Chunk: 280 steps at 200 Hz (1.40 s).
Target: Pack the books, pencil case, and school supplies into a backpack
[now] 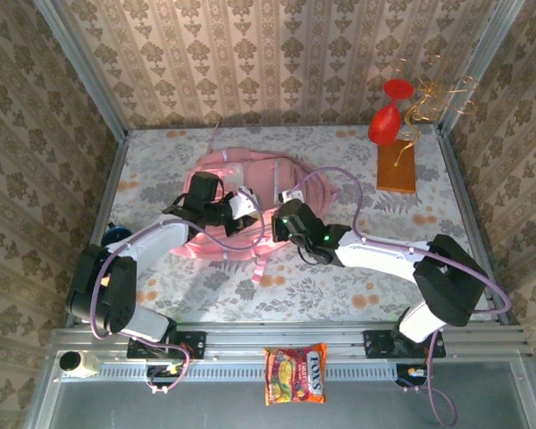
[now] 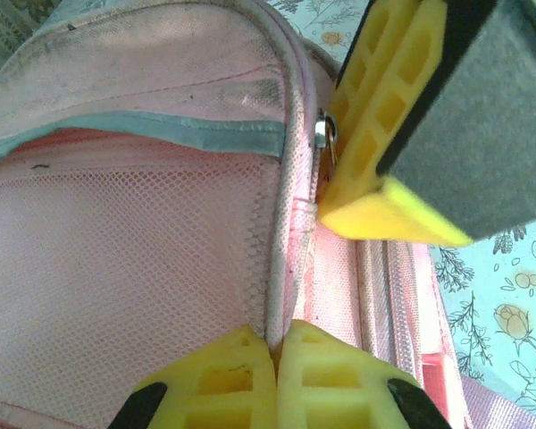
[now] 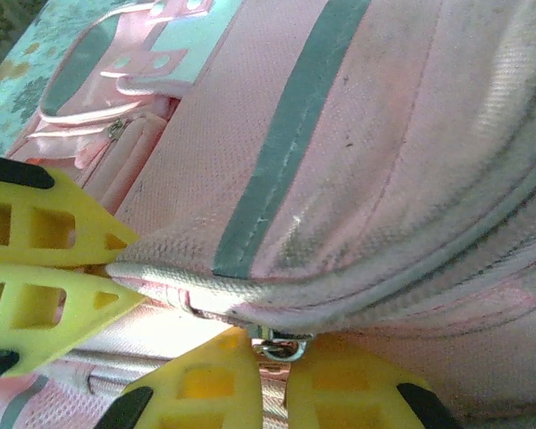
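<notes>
Rim of backpack (image 1: 250,174) in left end effector (image 2: 275,335) and right end effector (image 3: 272,344)

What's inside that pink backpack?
At the backpack edge, a pink mesh panel under a teal trim is visible. Whatever lies behind it is covered by fabric, so the contents cannot be told.

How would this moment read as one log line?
left gripper shut on backpack seam | right gripper shut on zip pull
</notes>
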Available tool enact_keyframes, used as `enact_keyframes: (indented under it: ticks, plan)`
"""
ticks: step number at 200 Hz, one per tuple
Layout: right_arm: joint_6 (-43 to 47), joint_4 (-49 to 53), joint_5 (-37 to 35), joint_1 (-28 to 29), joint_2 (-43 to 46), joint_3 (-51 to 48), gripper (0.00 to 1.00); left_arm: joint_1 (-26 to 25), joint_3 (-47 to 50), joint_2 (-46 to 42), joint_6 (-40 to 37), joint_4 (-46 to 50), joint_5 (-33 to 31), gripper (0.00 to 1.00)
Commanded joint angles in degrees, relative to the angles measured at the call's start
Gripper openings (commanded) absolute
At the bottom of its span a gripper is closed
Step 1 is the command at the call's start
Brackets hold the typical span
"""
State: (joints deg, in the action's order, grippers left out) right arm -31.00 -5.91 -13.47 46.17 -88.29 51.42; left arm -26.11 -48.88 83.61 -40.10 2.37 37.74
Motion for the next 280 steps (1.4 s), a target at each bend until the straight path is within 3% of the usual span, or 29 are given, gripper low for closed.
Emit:
enact_keyframes:
  ticks: [1,94,148,184,201,217,235,280]
  plan:
    - [1.6,4.2,-2.9,-4.9,2.9,-2.0,0.00,1.2,-1.4,-1.5,-2.3,4.9,2.9,0.00]
    - [5.0,14.2,0.0,-14.9,7.3,-1.8,0.00,2.0,-1.5,-1.8,-6.3,7.8,2.2,0.00]
    - [9.9,19.5,6.9,-21.3,4.5,3.3,0.00,3.5,-1.7,-2.0,-9.3,10.7,-0.5,0.00]
    - [16.0,15.1,22.3,-21.4,5.0,2.3,0.00,3.7,-1.7,-2.0,-8.4,9.6,-1.3,0.00]
    - [20.8,13.5,28.0,-20.5,6.9,0.9,0.21,3.6,-1.4,-2.2,-8.0,8.9,1.2,0.00]
    - [25.1,12.8,32.3,-19.7,7.0,1.1,0.32,3.7,-1.2,-2.3,-7.7,8.4,1.4,0.00]
    - [26.6,13.2,36.9,-19.7,4.9,3.3,0.35,3.6,-1.3,-2.4,-7.6,8.4,1.2,0.00]
    - [28.4,13.2,39.4,-20.3,-0.6,6.8,0.34,3.6,-1.1,-2.5,-7.5,8.2,1.1,0.00]
